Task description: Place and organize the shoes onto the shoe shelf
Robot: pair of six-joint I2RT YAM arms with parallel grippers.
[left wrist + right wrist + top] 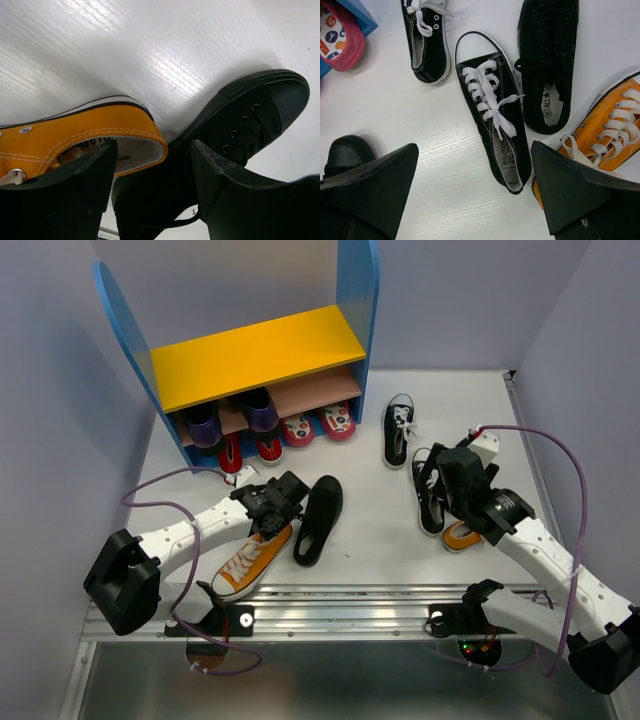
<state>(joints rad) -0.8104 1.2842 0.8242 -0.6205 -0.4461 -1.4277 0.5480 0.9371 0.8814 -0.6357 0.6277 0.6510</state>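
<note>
The shoe shelf stands at the back left. One orange sneaker lies beside an all-black shoe. My left gripper is open low over them, one finger at the orange shoe's opening, the other over the black shoe. On the right, my open right gripper hovers above a black canvas sneaker. Its mate lies nearer the shelf. A second all-black shoe and second orange sneaker lie next to them.
The shelf holds small purple shoes above red shoes and pink patterned ones. Grey walls close in the table on three sides. A metal rail runs along the front edge by the arm bases.
</note>
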